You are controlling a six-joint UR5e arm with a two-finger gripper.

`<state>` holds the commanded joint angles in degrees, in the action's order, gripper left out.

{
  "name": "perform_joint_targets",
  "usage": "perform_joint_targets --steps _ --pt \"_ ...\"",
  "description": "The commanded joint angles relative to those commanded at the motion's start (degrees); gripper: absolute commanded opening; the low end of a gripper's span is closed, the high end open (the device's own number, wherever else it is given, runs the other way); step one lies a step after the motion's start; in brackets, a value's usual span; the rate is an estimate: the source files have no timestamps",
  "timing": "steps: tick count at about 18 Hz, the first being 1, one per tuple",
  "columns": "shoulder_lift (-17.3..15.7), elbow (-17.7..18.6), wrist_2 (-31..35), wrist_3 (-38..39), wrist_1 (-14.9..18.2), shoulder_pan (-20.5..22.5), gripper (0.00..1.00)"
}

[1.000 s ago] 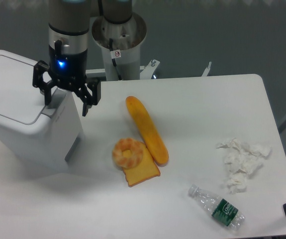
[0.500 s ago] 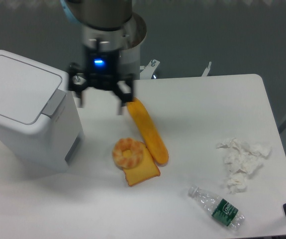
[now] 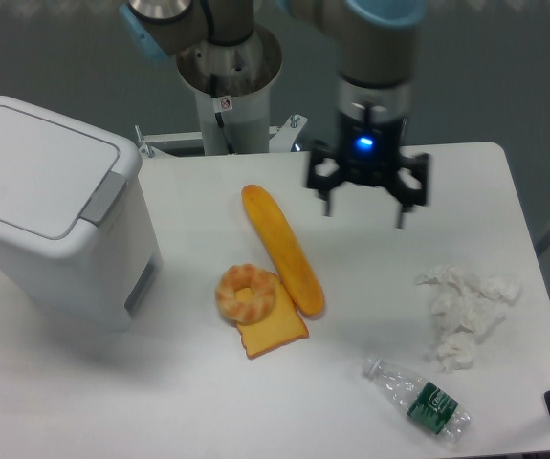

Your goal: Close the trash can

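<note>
Trash can (image 3: pixel 50 206) is sitting with lid flat (task looks complete), so gripper (image 3: pixel 364 203) is hovering spread and empty, well apart.

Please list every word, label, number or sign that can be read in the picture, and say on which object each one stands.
No text can be read in this picture.
Water bottle: green label with white marks, too small and blurred to read.
Robot base column: small sticker with a red prohibition circle; its symbol is too small to make out.
Trash can: no visible text.
</note>
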<state>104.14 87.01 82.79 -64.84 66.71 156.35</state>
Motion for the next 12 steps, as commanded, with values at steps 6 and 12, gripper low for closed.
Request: perform_joint_targets --steps 6,12 --pt "6.1 -2.6 1.5 -5.6 -0.5 3.0 1.00" --pt "8.2 -2.9 8.9 -18.3 -0.3 4.4 1.00"
